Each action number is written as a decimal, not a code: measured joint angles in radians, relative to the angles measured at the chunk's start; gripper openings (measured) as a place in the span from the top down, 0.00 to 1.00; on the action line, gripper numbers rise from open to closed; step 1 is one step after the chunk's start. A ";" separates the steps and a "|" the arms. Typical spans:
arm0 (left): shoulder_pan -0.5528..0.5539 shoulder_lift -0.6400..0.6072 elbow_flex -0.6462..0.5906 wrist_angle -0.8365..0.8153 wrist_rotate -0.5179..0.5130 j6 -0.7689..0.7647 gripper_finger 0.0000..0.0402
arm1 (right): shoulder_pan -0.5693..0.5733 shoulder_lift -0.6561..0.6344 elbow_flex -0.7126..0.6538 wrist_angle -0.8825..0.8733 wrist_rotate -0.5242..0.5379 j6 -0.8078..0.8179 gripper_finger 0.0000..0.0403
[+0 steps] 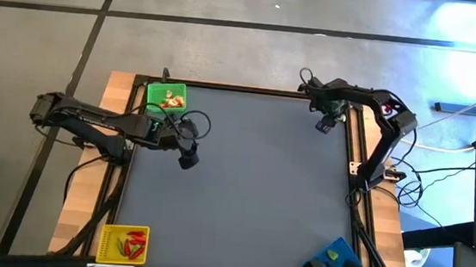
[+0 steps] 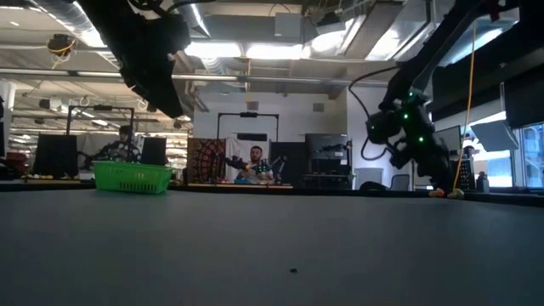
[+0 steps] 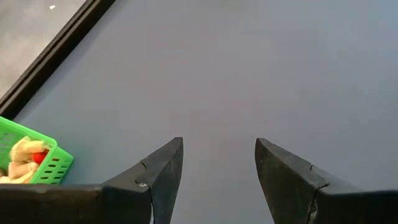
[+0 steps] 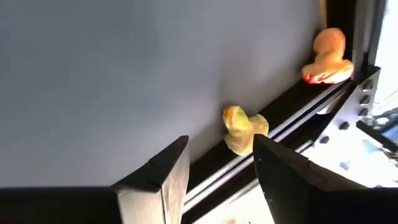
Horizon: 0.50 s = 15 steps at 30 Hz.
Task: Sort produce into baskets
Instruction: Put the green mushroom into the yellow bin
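I count two pale pieces left loose, a yellow-green one (image 4: pixel 241 132) and an orange one (image 4: pixel 326 55), both against the table's black edge rail (image 4: pixel 292 109). My right tool (image 4: pixel 219 171) hangs open just short of the nearer piece. Along that rail stands the green basket (image 1: pixel 165 97), already holding pale pieces; the yellow basket (image 1: pixel 123 244) holds red ones and the blue basket (image 1: pixel 335 257) sits opposite. The left tool (image 3: pixel 217 168), open and empty, is beside the green basket.

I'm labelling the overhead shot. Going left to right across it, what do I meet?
Yellow basket → green basket → left pincer → right pincer → blue basket.
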 joint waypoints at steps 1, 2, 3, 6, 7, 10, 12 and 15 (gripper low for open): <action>-0.002 0.000 -0.002 -0.002 0.000 -0.002 0.51 | 0.002 0.013 0.004 -0.008 0.017 -0.021 0.56; -0.005 0.000 -0.004 0.001 0.000 -0.003 0.51 | 0.008 0.027 0.012 -0.019 0.028 -0.035 0.56; -0.007 0.000 -0.008 0.008 0.000 -0.006 0.51 | 0.012 0.041 0.021 -0.028 0.056 -0.048 0.56; -0.010 0.000 -0.018 0.020 0.000 -0.009 0.51 | 0.013 0.083 0.047 -0.054 0.161 -0.084 0.57; -0.010 0.000 -0.018 0.022 0.000 -0.009 0.51 | 0.012 0.097 0.055 -0.061 0.170 -0.088 0.58; -0.010 0.000 -0.018 0.022 0.000 -0.015 0.51 | -0.003 0.133 0.060 -0.068 0.168 -0.115 0.59; -0.010 0.000 -0.018 0.022 0.000 -0.018 0.51 | -0.003 0.156 0.060 -0.068 0.162 -0.130 0.60; -0.012 0.000 -0.018 0.022 0.000 -0.010 0.51 | -0.012 0.189 0.062 -0.066 0.165 -0.162 0.61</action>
